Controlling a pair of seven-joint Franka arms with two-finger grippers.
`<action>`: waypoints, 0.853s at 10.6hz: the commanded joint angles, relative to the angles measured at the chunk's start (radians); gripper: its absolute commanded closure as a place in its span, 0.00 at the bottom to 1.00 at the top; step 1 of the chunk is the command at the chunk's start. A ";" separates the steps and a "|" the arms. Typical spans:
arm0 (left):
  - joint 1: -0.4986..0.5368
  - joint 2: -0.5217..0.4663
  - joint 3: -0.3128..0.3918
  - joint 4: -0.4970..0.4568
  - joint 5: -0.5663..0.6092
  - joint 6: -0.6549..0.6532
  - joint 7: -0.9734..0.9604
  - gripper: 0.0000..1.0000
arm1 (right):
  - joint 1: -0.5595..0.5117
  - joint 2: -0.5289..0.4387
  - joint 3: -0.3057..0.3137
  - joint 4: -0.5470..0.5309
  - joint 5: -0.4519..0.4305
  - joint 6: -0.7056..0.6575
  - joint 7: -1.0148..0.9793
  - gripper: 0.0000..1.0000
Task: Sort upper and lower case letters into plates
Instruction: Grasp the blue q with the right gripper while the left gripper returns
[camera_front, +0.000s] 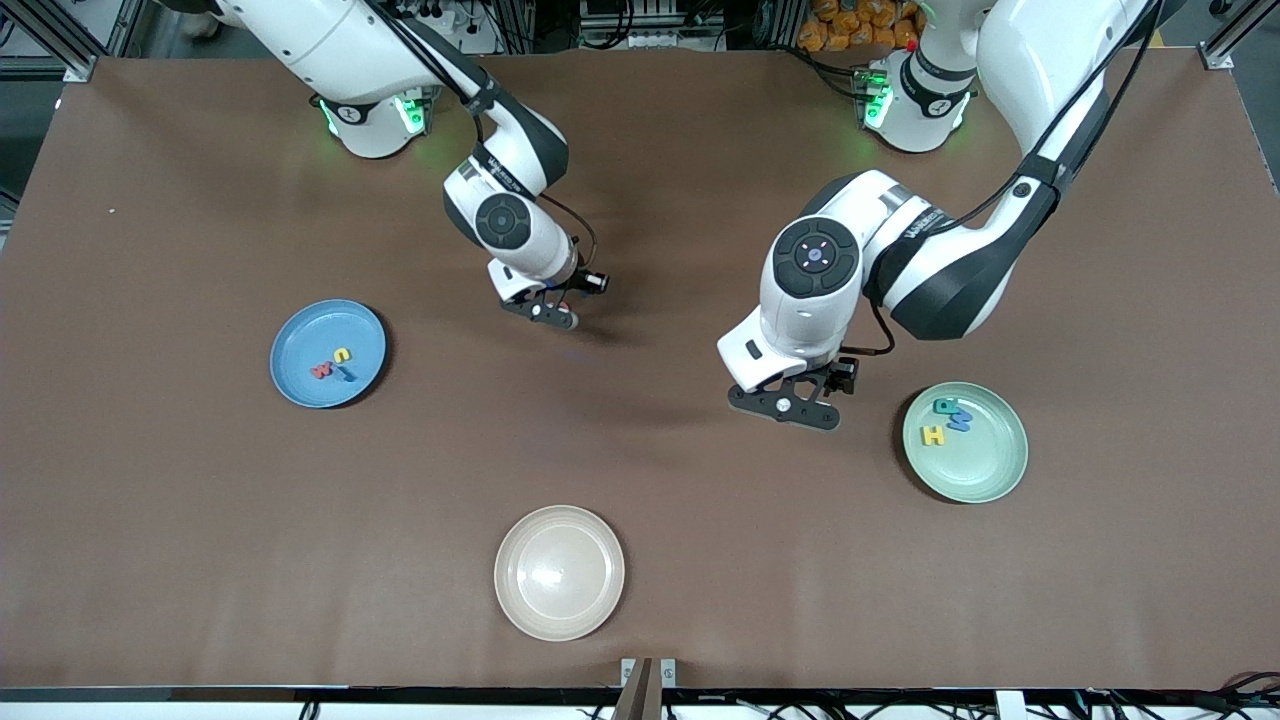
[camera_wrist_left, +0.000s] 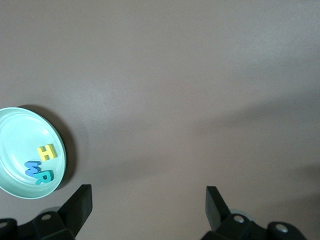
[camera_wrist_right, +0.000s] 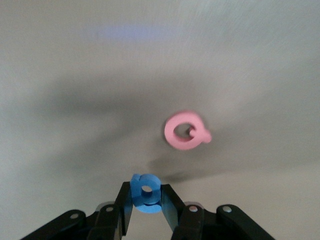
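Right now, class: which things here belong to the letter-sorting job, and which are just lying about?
Belonging:
- blue plate with three letters
- mint plate with three letters
- blue letter gripped in the right claw
- pink letter on the table

Lying about:
- cream plate, with nothing on it

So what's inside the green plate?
Three little letters lie in the mint green plate: a yellow H, a blue W and a teal R. The blue and teal ones touch and partly overlap, so anything tucked beneath them can't be seen.
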 joint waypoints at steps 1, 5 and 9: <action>-0.013 0.001 0.002 0.019 -0.026 -0.019 -0.047 0.00 | -0.093 -0.061 0.011 0.023 -0.019 -0.089 -0.004 1.00; -0.093 0.023 0.000 0.026 -0.047 -0.004 -0.194 0.00 | -0.366 -0.096 0.006 0.043 -0.019 -0.261 -0.303 1.00; -0.206 0.090 0.002 0.028 -0.049 0.195 -0.366 0.00 | -0.616 -0.124 -0.005 0.022 -0.128 -0.371 -0.556 1.00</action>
